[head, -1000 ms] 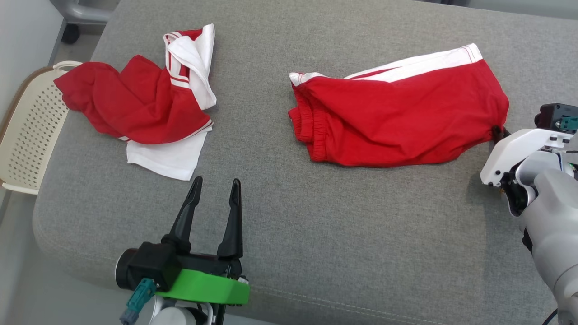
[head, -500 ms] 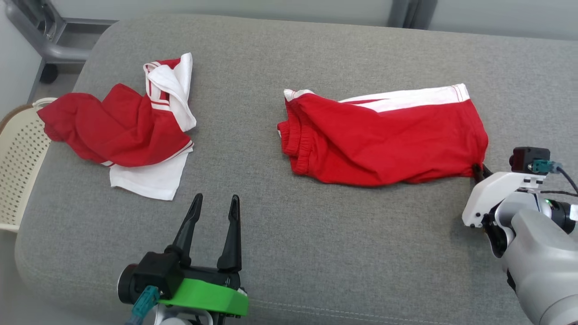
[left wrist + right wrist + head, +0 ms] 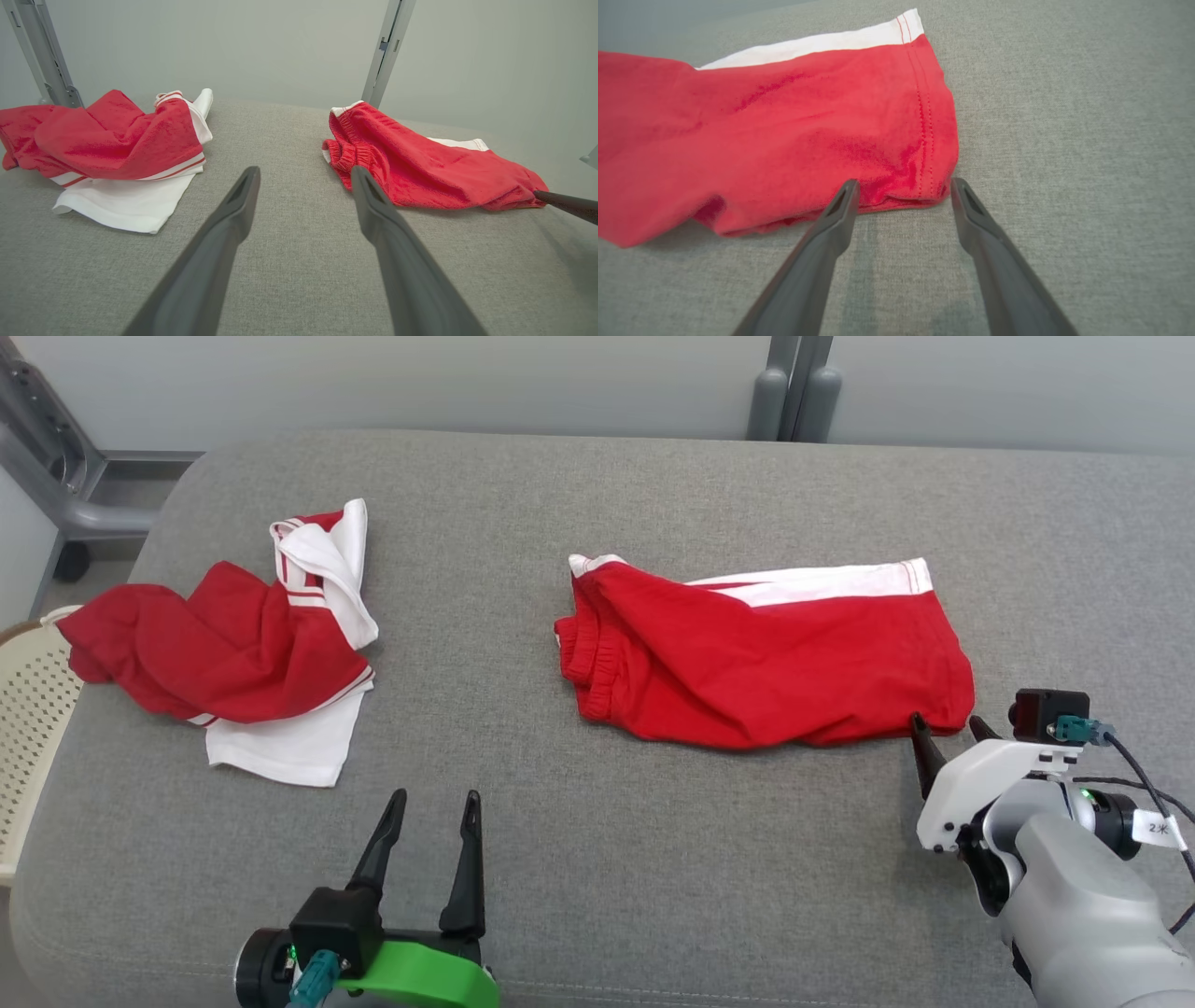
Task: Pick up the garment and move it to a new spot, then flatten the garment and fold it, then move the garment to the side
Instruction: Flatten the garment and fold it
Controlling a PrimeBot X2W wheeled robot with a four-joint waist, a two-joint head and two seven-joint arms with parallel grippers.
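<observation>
Here's the garment: red shorts (image 3: 766, 663) lying near the middle of the grey upholstered cushion (image 3: 653, 859), a bit towards the robot's right. The long axis runs left to right across the head view. The gathered, ruched waistband (image 3: 583, 649) points to the robot's left and the leg hem (image 3: 924, 130) to its right. The fabric is soft knit, folded flat with gentle rumples and shallow creases. A white stripe (image 3: 822, 583) runs along the far edge, and two rows of stitching follow the hem.

The right tool (image 3: 946, 723) sits at the near right corner of the shorts, its two dark tapered fingers spread apart. In the right wrist view the tips come right up to the hem, one on each side of the corner. Nothing is pinched between them, and I can't tell whether they touch the cloth.

The left tool (image 3: 437, 798) hovers well above bare cushion near the front edge, fingers parted and holding nothing, well apart from the shorts.

Over on the left a second piece, a crumpled red-and-white shirt (image 3: 233, 653), lies in a heap. Its red part hangs over the cushion's edge towards a cream perforated basket (image 3: 28, 737). The cushion is a coarse grey weave with rounded corners.
</observation>
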